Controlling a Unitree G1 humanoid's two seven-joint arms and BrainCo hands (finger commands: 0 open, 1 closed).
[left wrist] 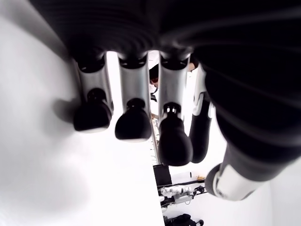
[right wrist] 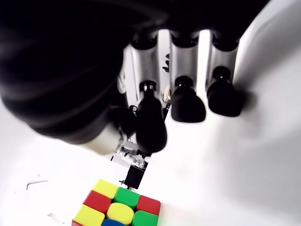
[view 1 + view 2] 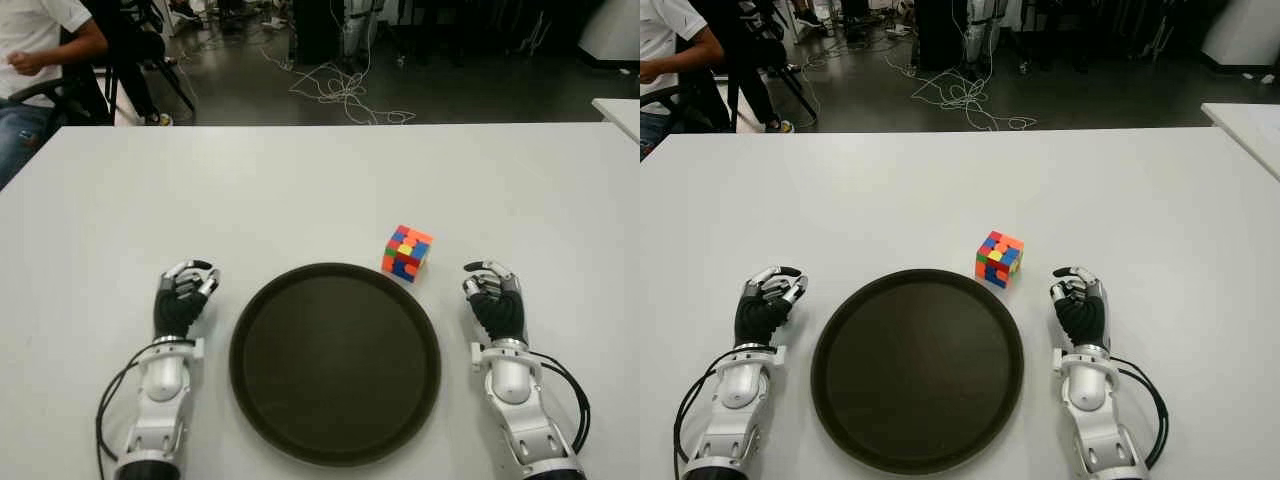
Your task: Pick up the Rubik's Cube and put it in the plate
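The right hand point(image 3: 495, 300) is lying palm down on the white table point(image 3: 300, 180), just right of the plate point(image 3: 335, 362), with its fingers point(image 2: 188, 101) hanging loosely curled and gripping nothing; the black rubbery fingertip pads on silver metal segments are showing clearly in the right wrist view, spread slightly apart. The left hand point(image 3: 185, 298) is mirroring it on the plate's left side, its fingers point(image 1: 134, 122) likewise relaxed and holding nothing. Both hands are wearing dark ribbed palm covers above white forearm shells, with black cables looping beside each wrist. The Rubik's Cube point(image 3: 406, 252) is sitting on the table just beyond the plate's far right rim, close to it and near the right hand's fingertips, turned so one corner is pointing toward the robot; its glossy square stickers are showing red, orange, yellow, green and blue. The plate is a round, shallow, dark brown tray with a low raised lip and a matte, slightly grained floor, and it is lying between the two hands. The tabletop is smooth, matte and pale, stretching wide and open behind the cube, with its far edge running straight across the upper part of the eye views. Beyond that edge a dark floor is carrying a tangle of white cables point(image 3: 345, 92), and a seated person point(image 3: 35, 70) is showing at the far left corner.
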